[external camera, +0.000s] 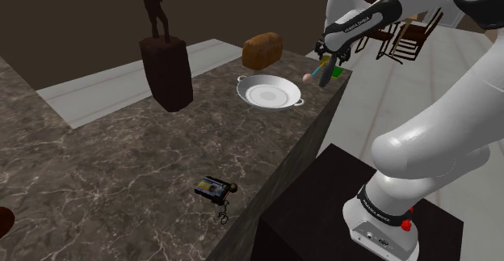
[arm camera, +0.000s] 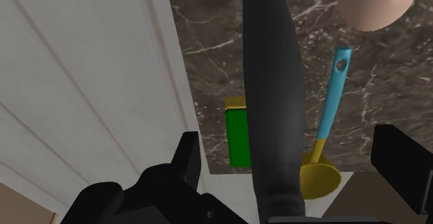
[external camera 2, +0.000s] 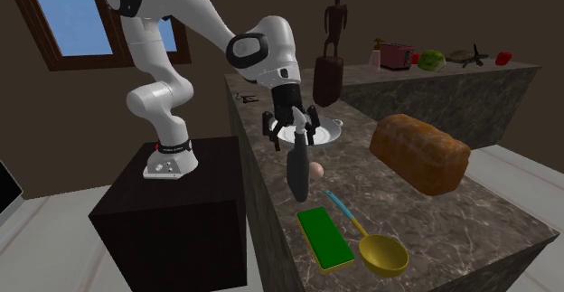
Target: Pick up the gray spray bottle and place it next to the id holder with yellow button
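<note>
A dark marbled counter (external camera: 105, 162) ran across a room with brown walls, and in the second exterior view a window with blue sky showed at the upper left. In the right centre of the shoulder view a white pan (external camera: 270, 92) with two small handles lay near the counter's edge, with a brown loaf of bread (external camera: 262, 51) above it and a dark statue on a block (external camera: 165, 69) to its left. The id holder (external camera: 214, 189), a small dark thing with a yellow button, lay low in the middle of this view, close to the edge and well apart from the pan. The gripper (external camera 2: 294, 132) pointed down in the middle of the second exterior view, over the counter's near edge. The dark gray spray bottle (external camera 2: 296, 168) stood upright right under it; whether its base touched the counter I could not tell. In the wrist view the bottle (arm camera: 274, 84) ran between the two black fingers (arm camera: 189, 153), which stood wide apart, with a gap on each side and not touching it. A pale egg (external camera 2: 316, 168) lay just beside the bottle. Lower in the second exterior view lay a green block (external camera 2: 325, 236) and beside it a yellow ladle (external camera 2: 380, 252) with a blue handle.
</note>
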Controlling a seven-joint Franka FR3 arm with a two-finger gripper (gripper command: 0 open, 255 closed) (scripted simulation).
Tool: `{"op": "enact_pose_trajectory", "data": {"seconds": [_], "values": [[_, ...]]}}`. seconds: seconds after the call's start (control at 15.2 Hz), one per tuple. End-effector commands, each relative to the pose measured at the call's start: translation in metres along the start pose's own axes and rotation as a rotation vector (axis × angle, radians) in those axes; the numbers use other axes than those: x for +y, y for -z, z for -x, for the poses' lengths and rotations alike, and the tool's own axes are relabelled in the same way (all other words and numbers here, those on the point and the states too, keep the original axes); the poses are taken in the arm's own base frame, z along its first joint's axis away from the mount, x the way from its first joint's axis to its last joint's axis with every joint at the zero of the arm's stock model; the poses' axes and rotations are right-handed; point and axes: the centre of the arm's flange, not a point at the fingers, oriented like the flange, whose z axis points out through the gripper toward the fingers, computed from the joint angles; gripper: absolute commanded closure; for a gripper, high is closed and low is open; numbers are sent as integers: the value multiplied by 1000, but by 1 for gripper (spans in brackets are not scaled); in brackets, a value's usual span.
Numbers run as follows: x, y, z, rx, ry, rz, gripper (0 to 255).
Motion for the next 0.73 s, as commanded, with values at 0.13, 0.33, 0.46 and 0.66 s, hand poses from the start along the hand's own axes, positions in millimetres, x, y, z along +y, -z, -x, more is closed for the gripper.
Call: {"op": "enact_pose_trajectory", "data": {"seconds": [0.13, 0.33, 0.46, 0.66], "values": [[1, -24, -1, 1, -2, 0, 0], [1, -24, -1, 1, -2, 0, 0], [1, -24, -1, 1, -2, 0, 0], [1, -24, -1, 1, -2, 0, 0]]}}
